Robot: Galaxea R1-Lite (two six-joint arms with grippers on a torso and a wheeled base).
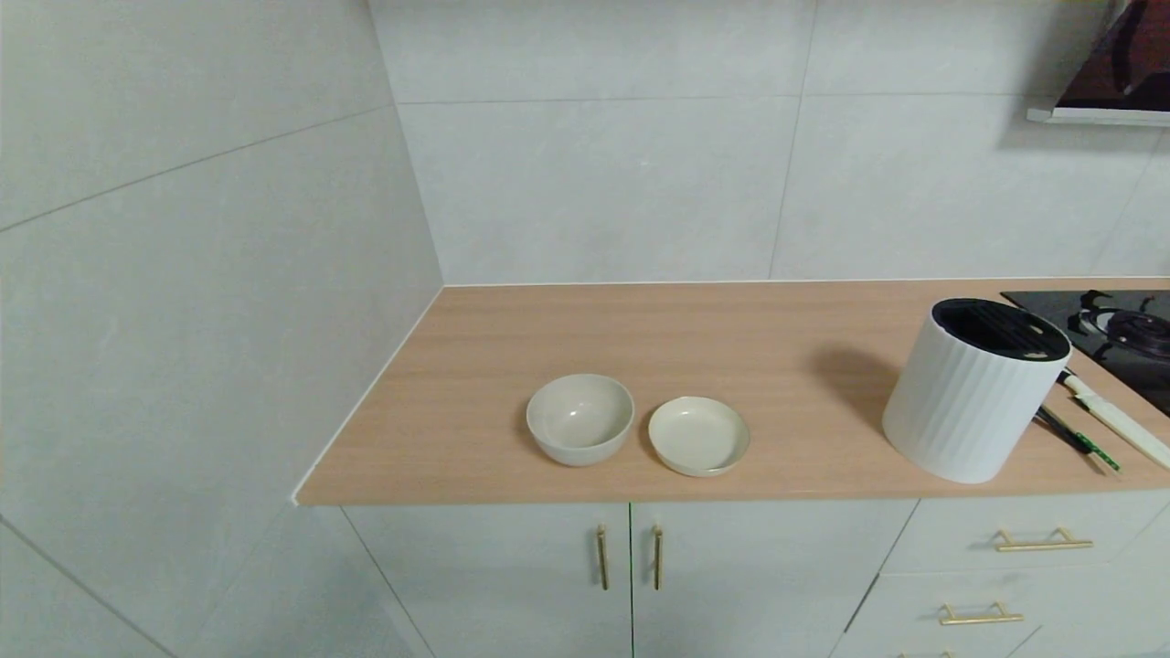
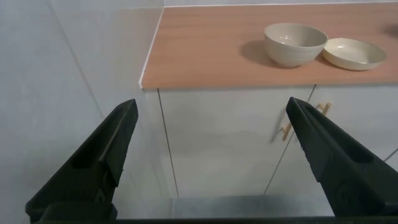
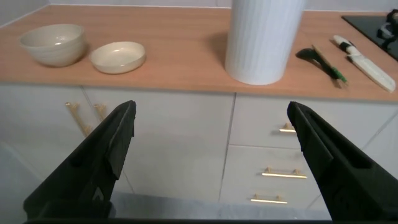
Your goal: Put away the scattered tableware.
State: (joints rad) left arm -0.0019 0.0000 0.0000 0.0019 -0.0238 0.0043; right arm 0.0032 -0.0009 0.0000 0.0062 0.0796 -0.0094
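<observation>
Bowl (image 1: 579, 418): sitting upright on the wooden countertop (image 1: 695, 329), near its front edge, above the paired cabinet doors (image 1: 548, 576).

Shallow dish (image 1: 698, 435): lying just beside the bowl on its right, equally near the front edge, opening facing up.

White ribbed holder (image 1: 973, 402): standing well apart from the dish, farther right, leaning slightly in the head view, its dark slotted top showing.

Knife (image 1: 1115, 420) and a dark slim utensil (image 1: 1079, 440) with green marking: lying flat on the countertop just right of the holder, between it and the black gas hob (image 1: 1120, 334).

Drawers with gold handles (image 1: 1042, 541): sitting under the right part of the countertop.

Left gripper (image 2: 211, 102): hovering in front of the cabinet, below countertop level, facing the wall-side end of the counter; fingers (image 2: 106, 162) standing spread wide, pinching nothing.

Right gripper (image 3: 211, 106): hovering in front of the cabinet and drawers, below countertop level, well apart from all tableware; fingers (image 3: 329, 162) likewise standing spread wide, pinching nothing.
</observation>
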